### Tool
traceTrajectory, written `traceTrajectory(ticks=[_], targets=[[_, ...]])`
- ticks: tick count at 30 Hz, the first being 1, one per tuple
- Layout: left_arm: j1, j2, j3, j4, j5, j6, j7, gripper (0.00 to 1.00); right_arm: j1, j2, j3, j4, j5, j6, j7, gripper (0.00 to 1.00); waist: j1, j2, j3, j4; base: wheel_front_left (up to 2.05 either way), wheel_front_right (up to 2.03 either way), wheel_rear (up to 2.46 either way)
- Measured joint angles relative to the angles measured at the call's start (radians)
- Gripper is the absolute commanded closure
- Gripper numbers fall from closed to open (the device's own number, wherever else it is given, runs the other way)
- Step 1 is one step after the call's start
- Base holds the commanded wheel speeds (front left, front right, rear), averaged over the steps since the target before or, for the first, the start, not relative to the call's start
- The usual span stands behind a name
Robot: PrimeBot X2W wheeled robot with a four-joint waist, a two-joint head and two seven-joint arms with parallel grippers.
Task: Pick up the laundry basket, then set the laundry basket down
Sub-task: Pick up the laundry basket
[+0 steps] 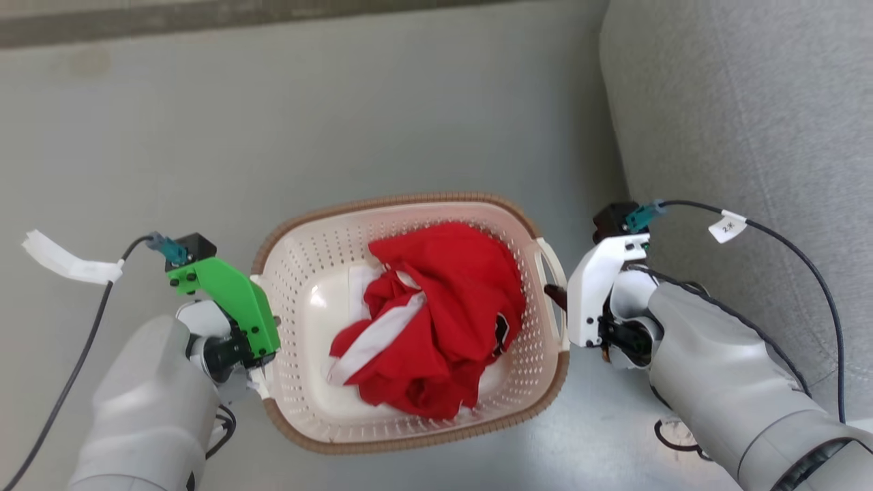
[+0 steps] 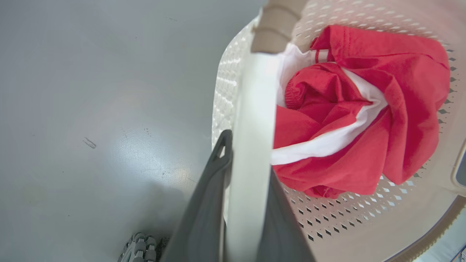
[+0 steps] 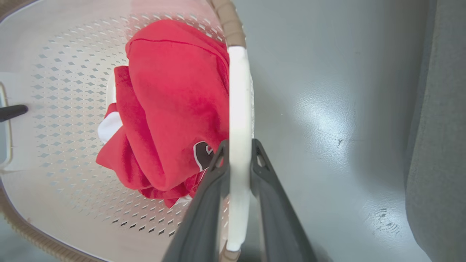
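Between the two hands sits the laundry basket (image 1: 409,202), over a grey floor (image 1: 341,123); whether it touches the floor is unclear. The left hand (image 2: 247,156) has its inner finger half hidden behind the left handle (image 2: 251,109). A crumpled red-and-white garment (image 1: 436,314) lies inside the basket. The left hand is clamped on its handle, and the right hand (image 3: 239,143) on the right handle (image 3: 238,91), one finger inside and one outside.

One laundry basket (image 1: 300,273) is holding one red-and-white clothing bundle (image 1: 443,307). Two grippers, left gripper (image 2: 247,153) and right gripper (image 3: 239,145), are clamping its two white handles (image 3: 238,91), one each.
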Motion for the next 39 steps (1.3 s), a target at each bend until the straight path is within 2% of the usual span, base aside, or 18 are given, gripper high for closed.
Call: traceTrajectory(ticks=[22,39], targets=[[0.106,-0.013,-0.012,0.063,-0.062,0.0,0.076,1.0,0.082,0.015,0.027,0.066,0.071,0.002,0.115,1.0,0.0,0.0,-0.245,0.005,0.0,0.0,0.0],[0.151,-0.019,-0.022,0.074,-0.1,0.0,0.097,1.0,0.102,0.016,0.04,0.087,0.09,0.002,0.167,1.0,0.0,0.0,-0.343,0.014,0.0,0.0,0.0]])
